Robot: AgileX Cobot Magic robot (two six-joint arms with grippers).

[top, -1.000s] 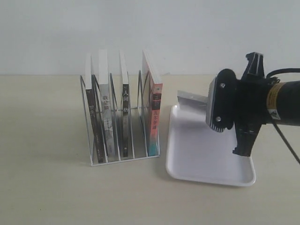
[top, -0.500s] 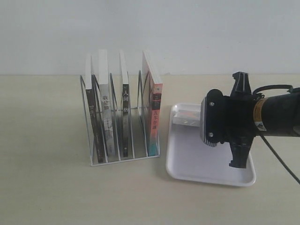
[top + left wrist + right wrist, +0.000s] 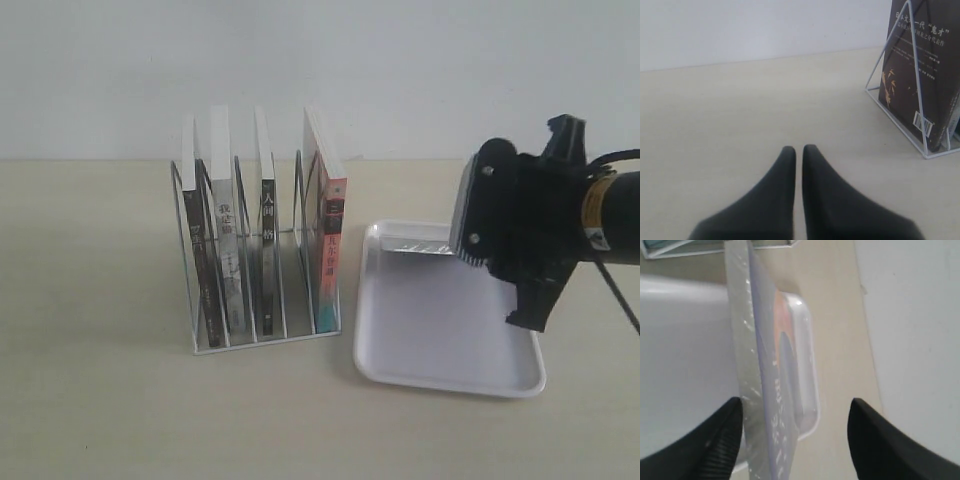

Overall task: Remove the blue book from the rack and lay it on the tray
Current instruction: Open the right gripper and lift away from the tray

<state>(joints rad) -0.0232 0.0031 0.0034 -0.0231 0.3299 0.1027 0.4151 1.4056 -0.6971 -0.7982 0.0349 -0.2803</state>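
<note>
Blue book [image 3: 775, 385] stands rightmost of all: left gripper [image 3: 799, 149] hangs over the table [image 3: 740, 110] with tips together, the rack [image 3: 268, 343] holds four other books [image 3: 225, 240] upright, and at the tray [image 3: 430, 330] far end the book tilts on edge beside one finger of the right gripper [image 3: 795, 402], fingers spread wide

The rack [image 3: 262, 340] stands left of the tray [image 3: 430, 335].

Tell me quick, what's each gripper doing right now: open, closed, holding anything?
Left gripper: shut, holding nothing.
Right gripper: open wide; the blue book stands between the jaws, close against one finger, not clamped.
</note>
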